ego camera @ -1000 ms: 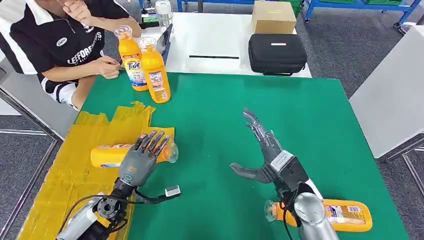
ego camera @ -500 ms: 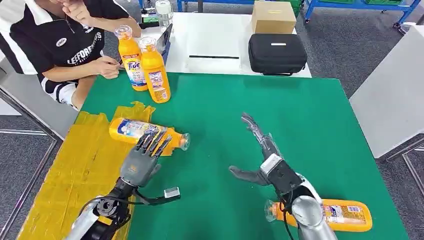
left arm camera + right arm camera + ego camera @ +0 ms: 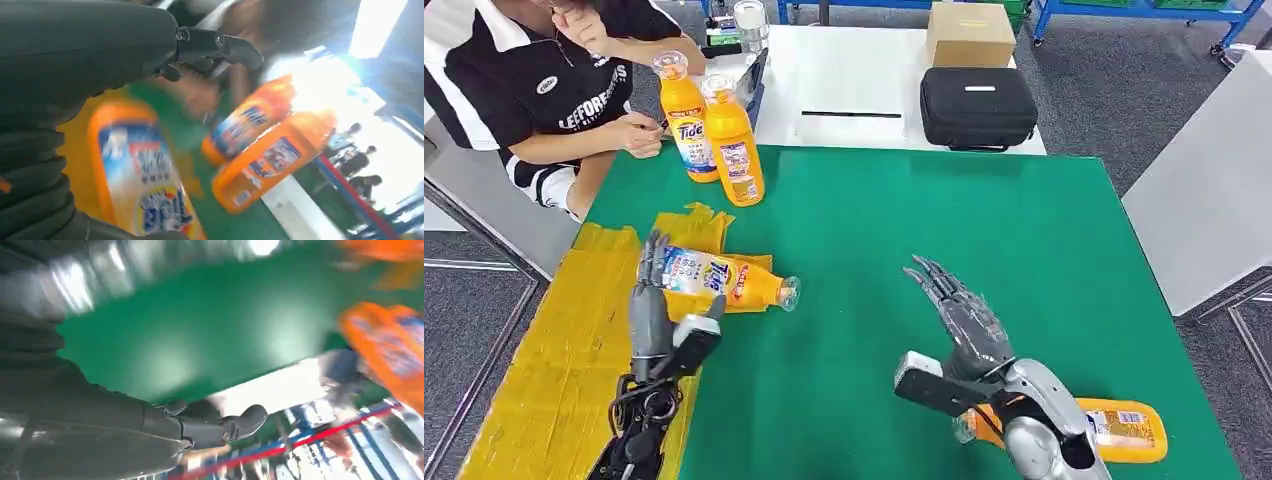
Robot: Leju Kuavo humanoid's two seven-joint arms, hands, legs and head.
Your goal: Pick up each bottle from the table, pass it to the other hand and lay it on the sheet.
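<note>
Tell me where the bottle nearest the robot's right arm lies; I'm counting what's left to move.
In the head view, the lying bottle rests on the green table at its near right corner, partly behind the right hand.

floor: grey carpet (image 3: 1114,90) all round
tables: green-topped table (image 3: 944,230) up front, white table (image 3: 854,90) butted against its far edge, another white one (image 3: 1214,190) off to the right
shelving: blue metal racks (image 3: 1144,15) along the back
</note>
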